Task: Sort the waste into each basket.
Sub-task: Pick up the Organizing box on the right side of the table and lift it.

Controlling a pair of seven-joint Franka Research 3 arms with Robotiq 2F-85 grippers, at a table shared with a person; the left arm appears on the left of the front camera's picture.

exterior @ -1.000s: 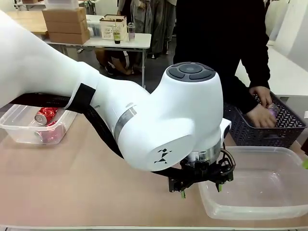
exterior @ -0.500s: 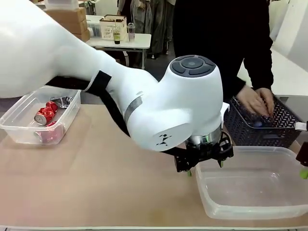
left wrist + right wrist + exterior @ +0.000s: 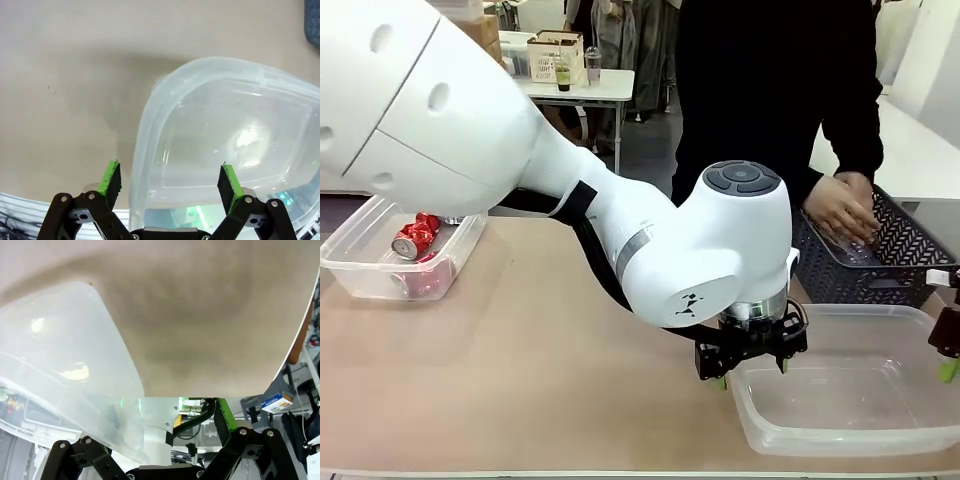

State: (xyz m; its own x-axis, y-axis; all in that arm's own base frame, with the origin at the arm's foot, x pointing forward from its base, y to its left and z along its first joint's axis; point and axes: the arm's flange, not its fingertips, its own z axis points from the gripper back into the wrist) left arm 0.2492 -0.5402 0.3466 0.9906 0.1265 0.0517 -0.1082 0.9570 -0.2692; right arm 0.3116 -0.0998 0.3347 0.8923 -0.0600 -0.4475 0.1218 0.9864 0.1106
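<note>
My left gripper (image 3: pixel 171 181) and right gripper (image 3: pixel 947 362) hold their jaws apart, astride the big clear plastic tub's (image 3: pixel 850 445) rim. Crushed red metal cans (image 3: pixel 415 240) sit in the small clear basket (image 3: pixel 355 272), far left — light, dentable; I'd pinch mid-body.

A robotics lab or workroom: a big white robot arm (image 3: pixel 650 250) reaches over the tan table (image 3: pixel 520 370), with stacked cardboard boxes (image 3: pixel 488 40) and a cluttered white table (image 3: pixel 588 88) at upper left.

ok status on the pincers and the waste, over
Left pincer open, straddling corner rim of shallow clear tub. Right pincer open at its right rim. Red cans in small tub. Person's hands in dark basket.
</note>
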